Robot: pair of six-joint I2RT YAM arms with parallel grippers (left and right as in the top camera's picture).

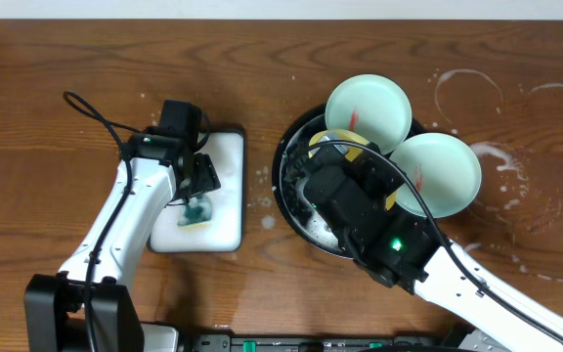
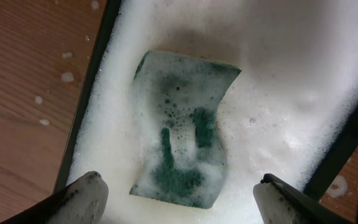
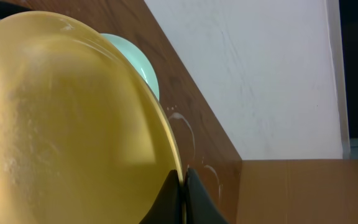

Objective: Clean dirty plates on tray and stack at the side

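- My right gripper [image 3: 184, 186] is clamped on the yellow plate [image 3: 67, 124] at its rim, tilted over the tray [image 1: 286, 166], mid-table toward the right edge.
- My left gripper [image 2: 179, 202] hangs spread above the sponge [image 2: 182, 146] in the foamy dish [image 2: 91, 87], toward the left edge.
- Two mint plates [image 1: 368, 108] lean on the tray's far rim, red smears showing; I judge them unwashed.
- Nothing is stacked on the tabletop [image 1: 545, 166] by the right edge, so all three remain.
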